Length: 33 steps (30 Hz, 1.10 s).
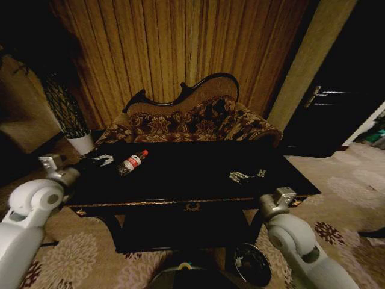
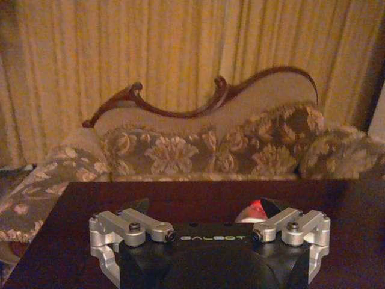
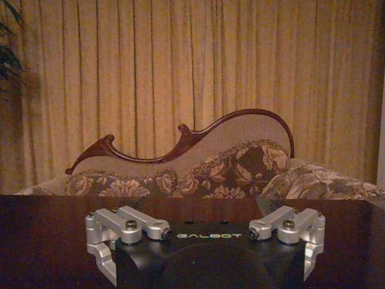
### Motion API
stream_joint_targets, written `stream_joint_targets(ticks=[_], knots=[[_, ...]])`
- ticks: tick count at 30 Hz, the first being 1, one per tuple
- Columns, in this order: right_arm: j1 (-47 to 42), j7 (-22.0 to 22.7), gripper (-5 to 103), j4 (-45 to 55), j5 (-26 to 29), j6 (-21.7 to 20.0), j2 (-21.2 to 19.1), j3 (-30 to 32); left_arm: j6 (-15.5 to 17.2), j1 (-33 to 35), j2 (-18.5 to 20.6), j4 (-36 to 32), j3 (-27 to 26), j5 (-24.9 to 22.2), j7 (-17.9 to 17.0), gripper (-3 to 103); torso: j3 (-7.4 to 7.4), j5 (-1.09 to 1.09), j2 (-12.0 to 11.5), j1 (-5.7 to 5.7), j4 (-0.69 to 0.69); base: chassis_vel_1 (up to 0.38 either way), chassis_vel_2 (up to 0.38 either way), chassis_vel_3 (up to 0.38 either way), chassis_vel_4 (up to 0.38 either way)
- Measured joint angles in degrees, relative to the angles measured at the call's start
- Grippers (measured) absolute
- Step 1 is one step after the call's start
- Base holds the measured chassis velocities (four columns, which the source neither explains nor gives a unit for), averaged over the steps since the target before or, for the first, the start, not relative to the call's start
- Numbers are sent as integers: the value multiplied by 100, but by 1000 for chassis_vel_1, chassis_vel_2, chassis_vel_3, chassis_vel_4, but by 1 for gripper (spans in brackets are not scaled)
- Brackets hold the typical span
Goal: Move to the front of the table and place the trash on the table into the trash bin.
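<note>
Robot at the front of the black console table, both arms raised over its near edge.

The floral sofa with its curved dark-framed back stands behind the table, and a white plant pot sits off the table's far left corner. The round dark trash bin stands on the carpet under the table's front, near the right arm. Both arms are bent at the elbow and reach forward. The left gripper hovers over the left part of the tabletop, claw spread apart, just beside the clear plastic bottle, which lies on its side with its red label up. The right gripper hangs over the right part, claw likewise apart.
</note>
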Motion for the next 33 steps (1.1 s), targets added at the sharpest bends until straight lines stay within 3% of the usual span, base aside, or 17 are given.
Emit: stream_joint_targets(ticks=[4,11,14,33], knots=[[48,-4,100,-75,-11,44,59,-34,82,-410,320,200,451,-146,-1,100,-1,0,0,0,0,0,0,0,0],[76,-5,100,-78,-16,59,25,-24,201,-979,523,262,1072,-514,-93,100,0,1,0,0,-2,0,0,0,0],[88,-5,100,-85,-14,61,-2,56,417,-1179,580,285,1379,-648,-241,100,-1,1,1,-1,0,0,0,0,0],[52,10,100,-130,-99,162,58,165,449,-1279,430,482,1709,-661,-172,100,-1,0,1,-1,0,0,0,0,0]])
